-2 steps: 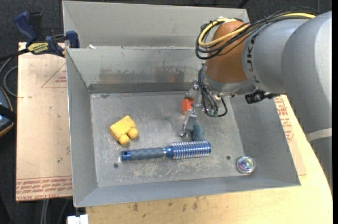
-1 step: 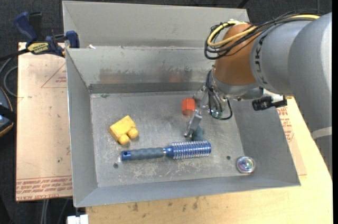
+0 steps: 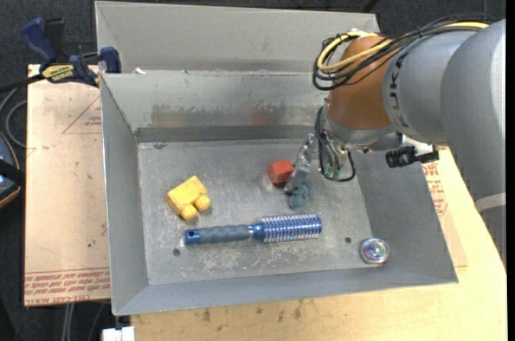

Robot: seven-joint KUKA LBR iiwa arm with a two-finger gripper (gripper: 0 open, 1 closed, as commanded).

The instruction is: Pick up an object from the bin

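Note:
My gripper (image 3: 304, 169) reaches down into the right middle of the bin. A small grey-blue thing (image 3: 299, 195) lies or hangs just below its tip; whether it sits between the fingers I cannot tell. A small red-orange block (image 3: 280, 172) rests on the floor just left of the tip. A blue hairbrush (image 3: 256, 231) with a ribbed head lies lengthwise below both.
A yellow toy block (image 3: 188, 198) lies at the left of the bin floor. A small shiny round thing (image 3: 373, 251) sits in the front right corner. The arm with its orange cover and cables hangs over the bin's right side.

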